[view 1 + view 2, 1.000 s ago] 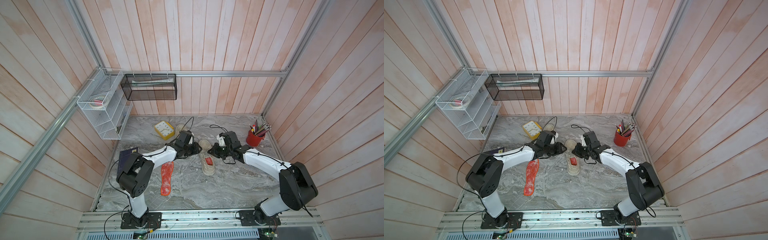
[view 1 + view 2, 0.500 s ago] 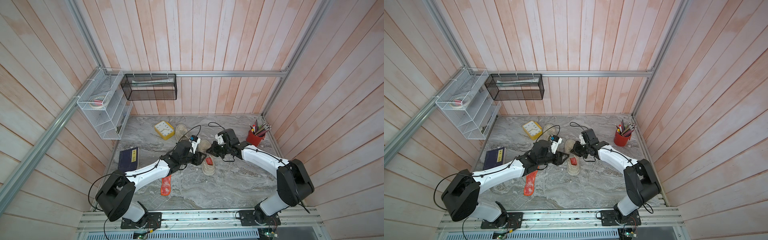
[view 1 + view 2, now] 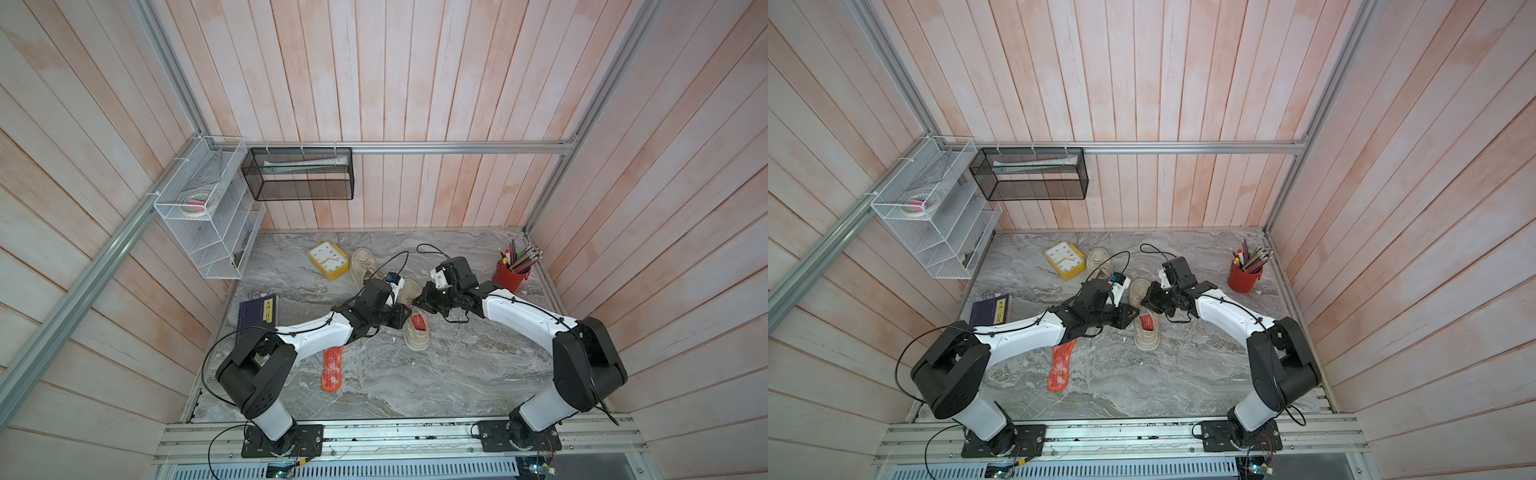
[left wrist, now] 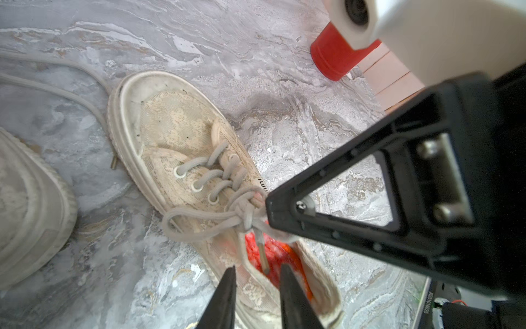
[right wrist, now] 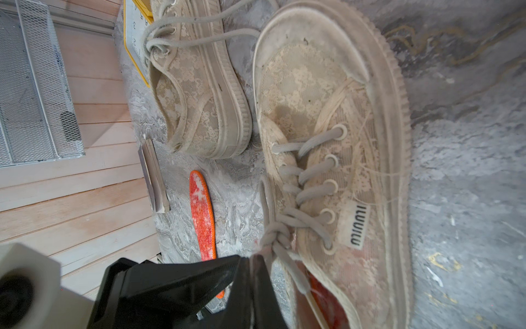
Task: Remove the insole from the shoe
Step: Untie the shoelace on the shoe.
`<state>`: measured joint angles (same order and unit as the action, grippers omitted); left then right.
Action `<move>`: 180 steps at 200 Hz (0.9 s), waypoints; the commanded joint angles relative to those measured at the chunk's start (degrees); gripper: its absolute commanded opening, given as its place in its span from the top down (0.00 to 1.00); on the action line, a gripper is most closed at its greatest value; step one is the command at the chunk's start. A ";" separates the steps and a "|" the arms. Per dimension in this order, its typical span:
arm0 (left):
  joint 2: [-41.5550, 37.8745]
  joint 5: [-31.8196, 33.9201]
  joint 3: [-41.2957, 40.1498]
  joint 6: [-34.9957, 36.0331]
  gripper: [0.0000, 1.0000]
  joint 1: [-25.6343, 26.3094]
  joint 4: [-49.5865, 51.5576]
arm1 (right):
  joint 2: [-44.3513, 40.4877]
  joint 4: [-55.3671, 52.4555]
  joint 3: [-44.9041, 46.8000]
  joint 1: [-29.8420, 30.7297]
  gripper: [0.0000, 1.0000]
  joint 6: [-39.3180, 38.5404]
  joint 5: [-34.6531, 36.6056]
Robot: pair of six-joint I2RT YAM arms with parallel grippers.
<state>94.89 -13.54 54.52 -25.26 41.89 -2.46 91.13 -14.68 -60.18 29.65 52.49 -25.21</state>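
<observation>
My left hand (image 4: 257, 269) is open only a little. Its two black fingers (image 4: 225, 293) point at the heel opening of the beige shoe (image 4: 182, 134), with the side wall of the shoe between them; I cannot tell if they touch the cloth. The orange-red insole (image 4: 280, 250) lies inside the shoe and shows through the opening beside my fingers. My right hand (image 5: 253, 260) is fully closed, with its tip at the lace knot (image 5: 274, 233); whether it pinches the lace I cannot tell. This hand and a loose lace end cover part of the opening. In both top views the shoe is near the middle of the worktop (image 3: 436, 386). A second insole (image 3: 332, 368) lies flat at the lower left of it, partly under my left arm. The other shoe (image 3: 361, 266) and a yellow clock (image 3: 328, 259) are above, a red cup (image 3: 509, 278) is at the right and a blue book (image 3: 257, 311) at the left.
</observation>
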 commanded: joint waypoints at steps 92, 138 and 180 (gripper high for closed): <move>2.67 -1.98 2.83 -0.95 0.91 -0.32 -2.88 | 1.59 -1.25 -2.43 0.32 0.99 -0.02 -0.97; 2.23 1.09 2.24 -1.45 1.00 -0.65 -1.45 | 1.54 -1.70 -3.91 0.24 0.84 -1.72 -1.07; 1.70 2.03 1.63 -3.04 1.00 -1.91 -1.66 | -4.98 -3.13 -2.79 -1.99 0.46 -6.27 2.76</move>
<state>96.44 -12.99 55.94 -27.42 40.82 -4.29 91.00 -16.32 -63.35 29.17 49.50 -25.19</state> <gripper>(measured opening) 0.048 0.497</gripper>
